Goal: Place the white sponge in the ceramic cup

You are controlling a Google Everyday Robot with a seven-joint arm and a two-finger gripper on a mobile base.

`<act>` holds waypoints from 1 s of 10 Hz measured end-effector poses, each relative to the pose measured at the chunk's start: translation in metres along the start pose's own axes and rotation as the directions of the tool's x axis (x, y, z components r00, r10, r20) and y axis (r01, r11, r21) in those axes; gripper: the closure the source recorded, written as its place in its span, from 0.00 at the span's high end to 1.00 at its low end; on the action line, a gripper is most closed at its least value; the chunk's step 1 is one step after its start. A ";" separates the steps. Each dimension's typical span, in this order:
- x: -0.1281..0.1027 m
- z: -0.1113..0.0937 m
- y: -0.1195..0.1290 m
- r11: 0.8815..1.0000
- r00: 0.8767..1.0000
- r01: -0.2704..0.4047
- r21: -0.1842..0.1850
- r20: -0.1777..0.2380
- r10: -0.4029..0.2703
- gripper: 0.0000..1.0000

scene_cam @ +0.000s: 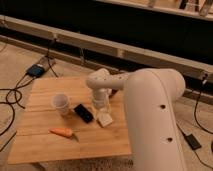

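The white sponge [104, 119] lies flat on the wooden table [45, 90], right of centre. My gripper [101, 107] hangs straight down from the white arm, directly above the sponge's far edge, open with nothing in it. The ceramic cup [61, 103] stands upright to the left, about a hand's width from the gripper. The arm's large white body fills the right side and hides the table's right edge.
A black phone [83, 112] lies between the cup and the sponge. An orange carrot [62, 132] lies near the table's front edge. Cables and a small box [36, 70] lie on the floor to the left, with a dark wall rail behind.
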 end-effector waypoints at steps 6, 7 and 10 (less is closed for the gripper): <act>-0.001 0.004 -0.004 1.000 1.000 -0.009 0.018 -0.007 0.009 0.36; -0.001 0.003 -0.005 1.000 1.000 -0.012 0.019 -0.006 0.012 0.28; -0.006 -0.011 -0.010 0.999 0.999 -0.031 0.025 0.026 0.031 0.03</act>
